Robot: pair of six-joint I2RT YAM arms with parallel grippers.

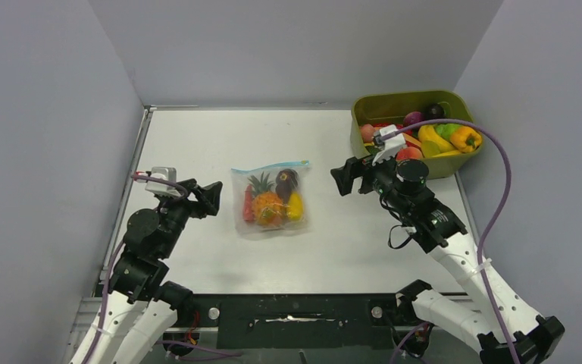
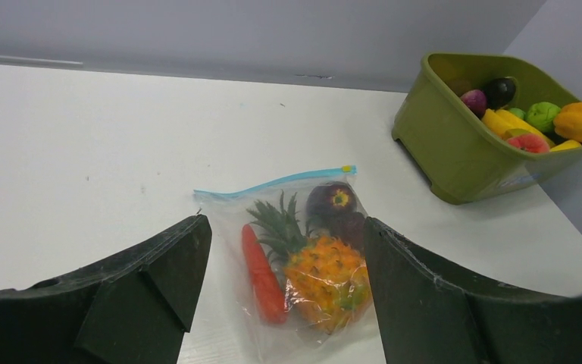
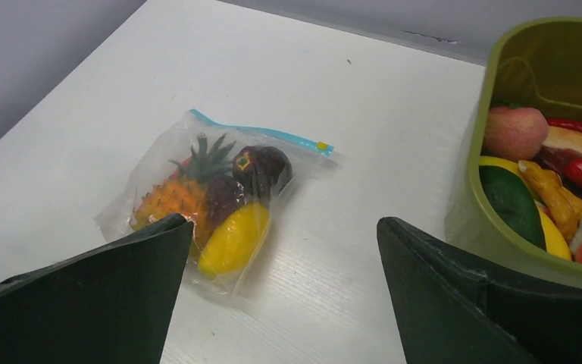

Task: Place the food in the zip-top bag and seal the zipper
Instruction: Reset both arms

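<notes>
The zip-top bag (image 1: 241,182) lies flat mid-table, its teal-blue zipper (image 1: 271,166) along the far edge. Inside lies the food: an orange pineapple (image 1: 269,205), a dark maroon piece (image 1: 287,180), a yellow piece (image 1: 295,205) and a red piece (image 1: 248,205). My left gripper (image 1: 211,196) hovers left of the bag, open and empty. My right gripper (image 1: 345,176) hovers to its right, open and empty. The left wrist view frames the bag (image 2: 223,220), zipper (image 2: 288,182) and pineapple (image 2: 322,277) between open jaws (image 2: 284,227). The right wrist view shows the zipper (image 3: 261,133) and yellow piece (image 3: 233,239) ahead of open jaws (image 3: 284,222).
An olive-green tub (image 1: 364,114) with several more toy fruits and vegetables stands at the back right, close behind the right gripper; its wall (image 3: 477,174) fills the right side of the right wrist view. Grey walls enclose the table on three sides.
</notes>
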